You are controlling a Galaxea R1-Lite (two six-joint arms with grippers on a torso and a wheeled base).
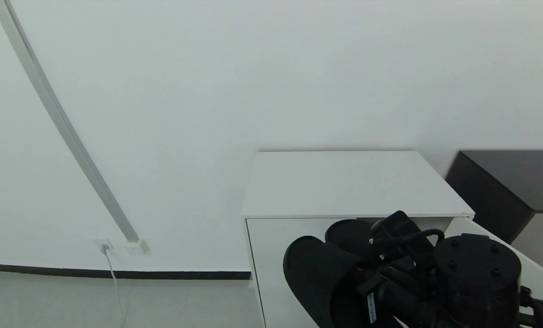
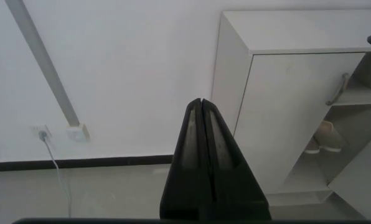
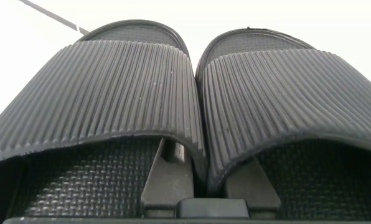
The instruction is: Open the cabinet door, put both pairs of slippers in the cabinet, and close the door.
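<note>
- The black slippers (image 3: 129, 87), of rubber with ribbed straps and pebbled footbeds, were held side by side by the right gripper (image 3: 201, 180). Its jaws were clamped on the adjoining inner walls, near the cabinet's top edge.
- The left gripper (image 2: 201, 155) was seen with jaws pressed together, gripping nothing, over open floor to the left.
- The smooth, square-edged white cabinet (image 1: 353, 182) was set against the wall, its right side open, with beige slippers (image 2: 325, 137) on a shelf.
</note>
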